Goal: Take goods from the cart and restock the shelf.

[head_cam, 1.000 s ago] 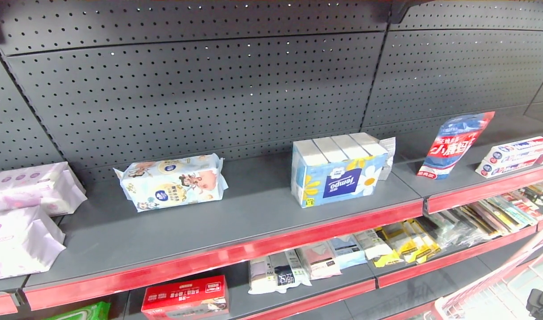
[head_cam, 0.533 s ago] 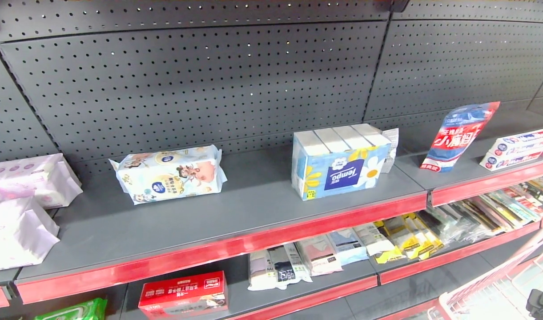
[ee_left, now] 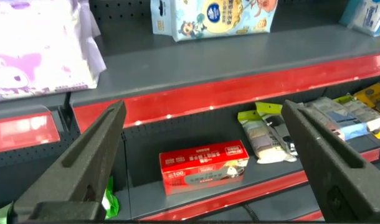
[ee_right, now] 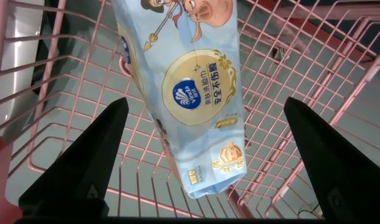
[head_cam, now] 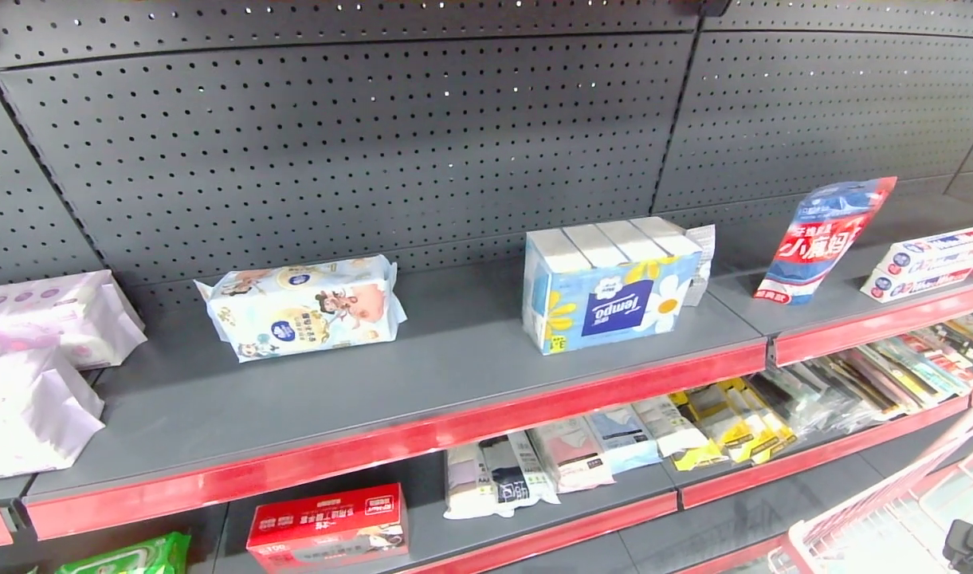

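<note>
Item: blue wipes pack [ee_right: 193, 93], lying tilted inside the pink wire cart [ee_right: 289, 56], right gripper [ee_right: 205, 102] hovering over it with jaws spread wide and gripping nothing; slick film is probably risking a slip, or jaws snagging wire, on closing.

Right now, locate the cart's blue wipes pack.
In the right wrist view, the blue wipes pack sits in the cart at the robot's right, framed by the open right gripper.
</note>
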Tool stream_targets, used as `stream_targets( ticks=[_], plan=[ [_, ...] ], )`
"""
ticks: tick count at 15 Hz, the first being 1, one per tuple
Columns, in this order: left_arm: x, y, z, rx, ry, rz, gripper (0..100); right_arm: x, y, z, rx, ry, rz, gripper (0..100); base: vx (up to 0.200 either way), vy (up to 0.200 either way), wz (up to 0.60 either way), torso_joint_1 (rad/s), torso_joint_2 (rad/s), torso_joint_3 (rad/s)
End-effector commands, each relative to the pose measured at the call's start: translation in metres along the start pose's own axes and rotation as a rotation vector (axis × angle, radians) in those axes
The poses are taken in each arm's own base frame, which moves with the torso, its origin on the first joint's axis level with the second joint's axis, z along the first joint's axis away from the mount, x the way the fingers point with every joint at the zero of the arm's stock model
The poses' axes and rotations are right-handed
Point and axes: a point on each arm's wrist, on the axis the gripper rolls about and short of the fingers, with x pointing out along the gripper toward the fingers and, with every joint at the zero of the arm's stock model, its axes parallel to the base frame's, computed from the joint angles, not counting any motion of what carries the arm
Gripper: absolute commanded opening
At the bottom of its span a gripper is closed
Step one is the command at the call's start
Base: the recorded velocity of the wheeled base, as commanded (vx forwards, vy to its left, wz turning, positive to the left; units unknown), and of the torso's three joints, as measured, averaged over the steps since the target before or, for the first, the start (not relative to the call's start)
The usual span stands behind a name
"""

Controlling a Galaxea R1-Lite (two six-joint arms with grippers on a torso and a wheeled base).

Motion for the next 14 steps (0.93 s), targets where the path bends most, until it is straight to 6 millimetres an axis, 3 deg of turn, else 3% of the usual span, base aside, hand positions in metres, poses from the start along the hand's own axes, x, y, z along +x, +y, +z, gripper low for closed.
stream_targets(
  ticks=[1,10,14],
  plan=[
    [0.0001,0.0000,0.0001,0.000,0.001,0.000,100,-0.0002,-0.0004,0.0001,-0.003,0.000,-0.002,100,0.000,0.000,0.00,-0.159,0.34,0.183],
    [0.0001,0.0000,0.0001,-0.001,0.001,0.000,100,0.0005,0.0001,-0.0001,0.000,0.000,0.002,100,0.000,0.000,0.00,-0.167,0.37,0.202],
    [0.0001,0.0000,0.0001,-0.001,0.001,0.000,100,0.0009,0.0008,-0.0003,0.010,0.003,0.007,100,0.000,0.000,0.00,-0.052,0.13,0.071]
  ],
)
